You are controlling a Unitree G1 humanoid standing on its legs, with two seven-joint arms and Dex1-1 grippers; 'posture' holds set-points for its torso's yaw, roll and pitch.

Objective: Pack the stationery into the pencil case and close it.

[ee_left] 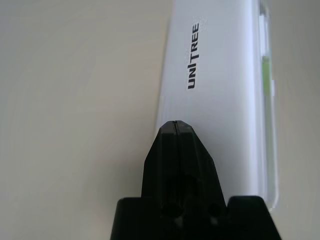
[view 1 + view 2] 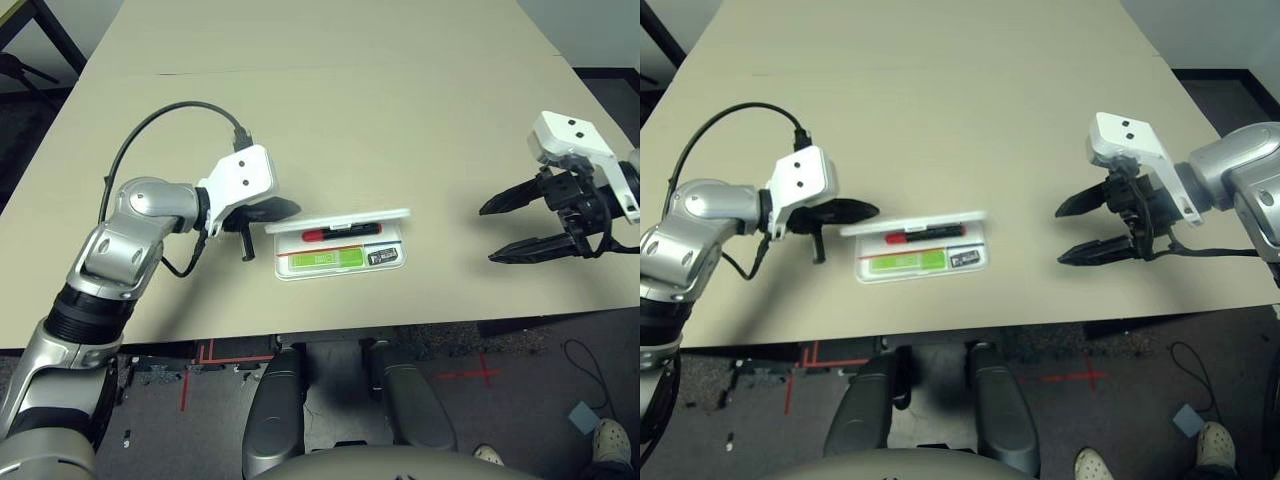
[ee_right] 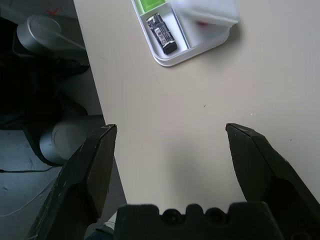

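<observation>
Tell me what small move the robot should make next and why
Probably ease the lid down with the left gripper: the marker, green stick and small dark piece already lie in the case, the lid stands partly raised, and those shut fingers are right at its outer side.

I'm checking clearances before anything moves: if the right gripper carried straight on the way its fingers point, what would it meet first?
Probably the bare table top, short of the open pencil case, as the right gripper points slantwise down.
</observation>
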